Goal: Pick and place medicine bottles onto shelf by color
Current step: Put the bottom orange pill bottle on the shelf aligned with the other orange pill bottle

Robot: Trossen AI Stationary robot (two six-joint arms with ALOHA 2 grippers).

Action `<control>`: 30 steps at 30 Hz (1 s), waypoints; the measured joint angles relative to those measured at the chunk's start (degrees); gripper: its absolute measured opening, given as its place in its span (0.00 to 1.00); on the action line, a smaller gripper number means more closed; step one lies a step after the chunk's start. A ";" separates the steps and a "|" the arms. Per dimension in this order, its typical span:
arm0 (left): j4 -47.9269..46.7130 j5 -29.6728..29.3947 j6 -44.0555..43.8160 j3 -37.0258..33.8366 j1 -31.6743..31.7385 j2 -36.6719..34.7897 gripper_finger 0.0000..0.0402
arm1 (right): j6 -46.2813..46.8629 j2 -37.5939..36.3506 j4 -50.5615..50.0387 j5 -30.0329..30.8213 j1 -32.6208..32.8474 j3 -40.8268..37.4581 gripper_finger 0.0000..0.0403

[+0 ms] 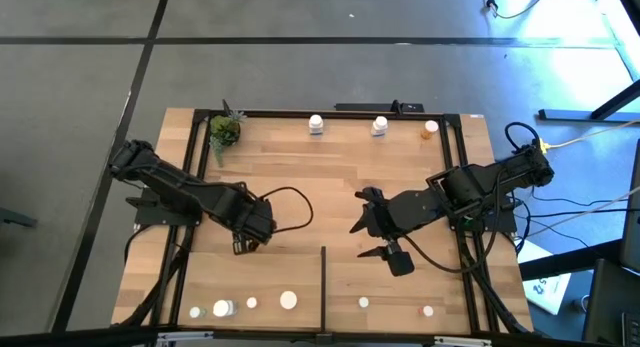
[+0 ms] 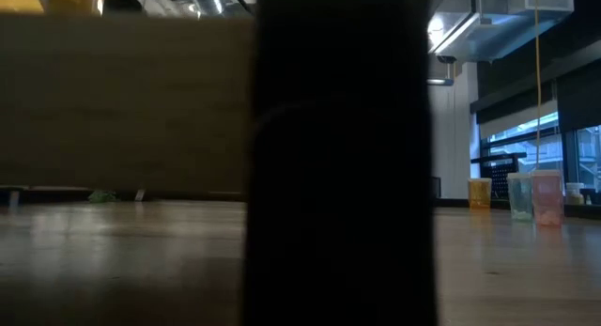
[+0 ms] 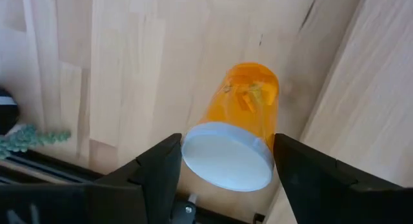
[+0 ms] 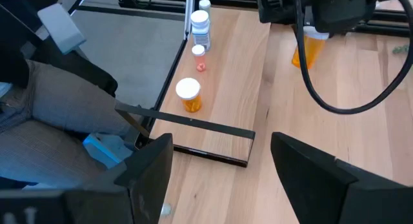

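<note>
Step in hand: we judge we are mid-carry, the left gripper (image 1: 252, 237) holding an orange bottle (image 3: 240, 124) over the table just behind the left half of the shelf (image 1: 330, 167).
Left fingers: closed on the orange bottle, one dark finger (image 3: 158, 169) on each side just below its white cap; the left wrist view shows the bottle tilted, cap toward the camera.
Right gripper (image 1: 385, 249): its fingers stand wide apart with nothing between them, hovering just right of the black divider strip (image 1: 323, 285), near the middle of the shelf.
Where the bottles are: a near-left row of four (image 1: 240, 306), with another orange bottle (image 4: 189, 95) among them by the right wrist view; two small ones at the near right (image 1: 364, 303); two white ones (image 1: 317, 123) and a small orange one (image 1: 429, 129) along the far edge.
Next move: we think the held bottle should go down upright beside the orange one in the near-left row, then the fingers should part and lift straight off so that the neighbours are not knocked.
Hidden: from above, the left gripper covers its bottle entirely.
Hard to make out: the low view is blocked by a dark upright mass, so it tells us nothing of bottle height over the wood.
Also there: a small potted plant (image 1: 224, 131) at the far-left corner.
</note>
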 joint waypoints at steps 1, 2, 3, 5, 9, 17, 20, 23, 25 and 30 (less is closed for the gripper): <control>0.03 -0.19 0.18 0.11 -0.01 0.00 0.58 | -0.02 0.00 -0.04 0.00 0.00 0.00 0.66; 0.09 -0.34 0.59 0.15 -0.01 0.02 0.58 | -0.02 0.00 -0.23 0.00 0.00 0.02 0.66; 0.21 -0.38 1.26 0.18 0.04 0.34 0.58 | 0.02 0.00 -0.43 0.00 0.00 0.01 0.66; 0.57 -0.95 2.75 0.21 0.30 1.78 0.58 | 0.03 0.00 -0.55 0.00 0.00 0.02 0.66; 0.80 -2.07 7.49 0.19 1.24 6.06 0.58 | -0.06 -0.02 -0.61 0.01 0.00 0.00 0.66; 4.18 -8.43 17.86 0.17 5.18 14.33 0.58 | -0.26 -0.02 -0.63 0.07 -0.02 0.02 0.66; 5.80 -8.74 21.05 1.42 7.61 15.95 0.58 | -0.28 -0.02 -0.63 0.07 -0.02 0.00 0.66; 7.40 -8.90 24.32 3.90 9.87 16.65 0.58 | -0.28 -0.02 -0.63 0.09 -0.04 0.00 0.66; 8.54 -8.92 26.55 5.58 11.10 17.26 0.58 | -0.28 -0.02 -0.65 0.09 -0.04 0.01 0.66; 10.54 -9.11 30.46 8.13 13.16 17.92 0.58 | -0.28 -0.02 -0.87 0.11 -0.02 0.00 0.66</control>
